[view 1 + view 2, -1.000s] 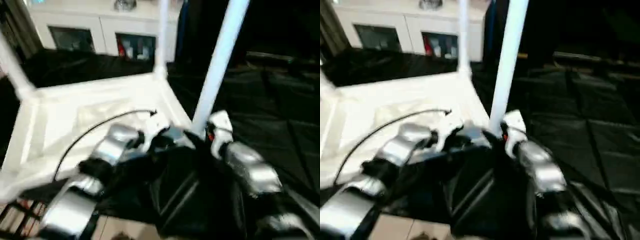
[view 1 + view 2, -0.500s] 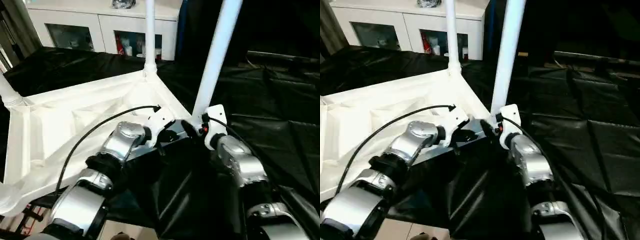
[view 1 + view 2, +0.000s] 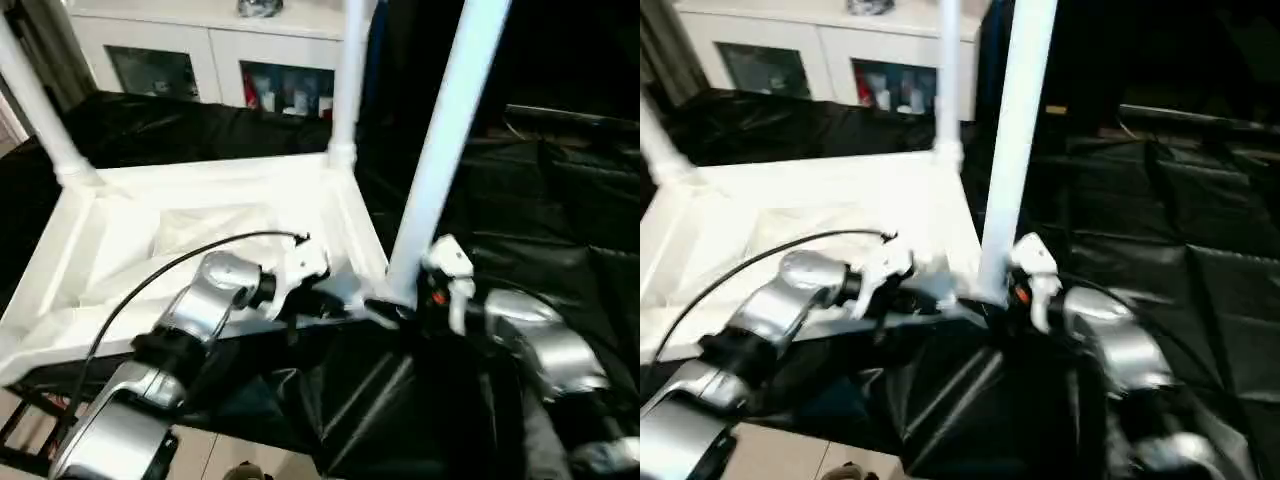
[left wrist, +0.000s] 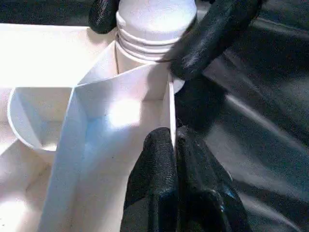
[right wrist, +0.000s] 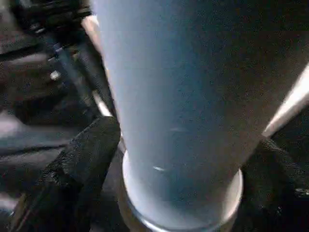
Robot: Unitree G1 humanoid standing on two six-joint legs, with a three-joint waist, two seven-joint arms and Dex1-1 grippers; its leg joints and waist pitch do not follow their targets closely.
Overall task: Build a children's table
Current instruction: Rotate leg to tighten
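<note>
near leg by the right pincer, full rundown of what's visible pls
The near leg is a long white tube, plastic by its look, standing nearly upright and tilted slightly, widest at the base. Its ridged, collared foot sits in the corner socket of the upturned white tabletop. The right pincer straddles the base, a black finger on either side. The left pincer pinches the tabletop's rim beside that corner. The leg's top runs out of frame.
</note>
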